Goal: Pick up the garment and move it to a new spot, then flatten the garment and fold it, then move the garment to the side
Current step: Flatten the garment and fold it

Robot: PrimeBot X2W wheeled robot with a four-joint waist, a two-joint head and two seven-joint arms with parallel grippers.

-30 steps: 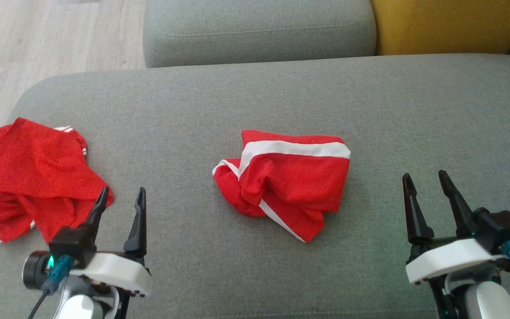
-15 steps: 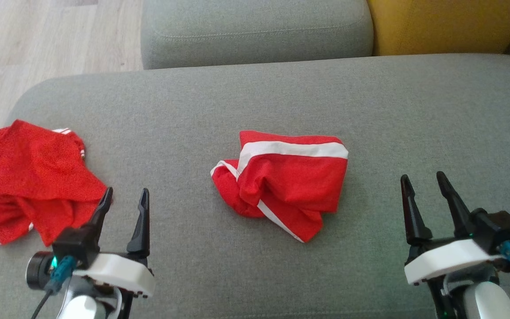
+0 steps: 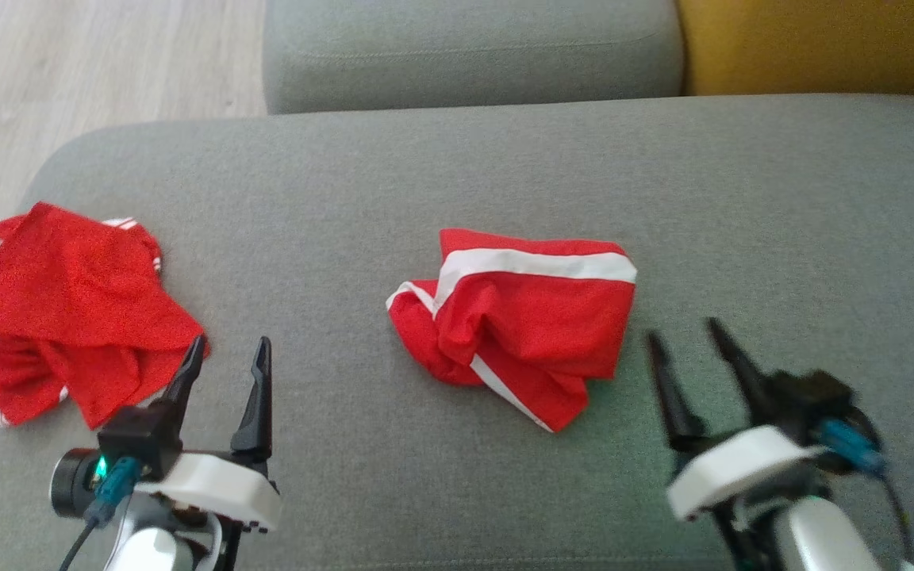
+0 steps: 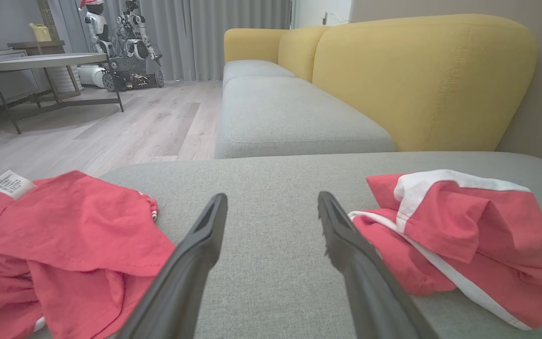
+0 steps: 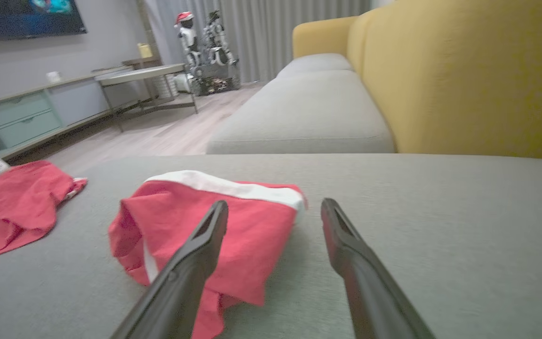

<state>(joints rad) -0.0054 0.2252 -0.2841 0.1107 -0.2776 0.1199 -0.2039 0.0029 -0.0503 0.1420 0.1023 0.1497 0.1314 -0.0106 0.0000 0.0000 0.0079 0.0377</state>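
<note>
Grey sofa [image 3: 505, 159], yellow backrest [image 3: 806, 40]

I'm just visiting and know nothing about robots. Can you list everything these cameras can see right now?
striped garment: one, red with white bands, crumpled mid-cushion
labelled garment: one, red with a white tag, crumpled at the cushion's left end
seat cushion: one, grey, under both garments
far cushion: one, grey, beyond the seat cushion
backrest: yellow, far right
floor: pale wood, far left
table: one, grey top, dark legs, on the floor
parked robots: apparently two, white and dark, by the grey curtains
left gripper: one, dark fingers, open, near the labelled garment's edge
right gripper: one, dark fingers, open, right of the striped garment
</note>
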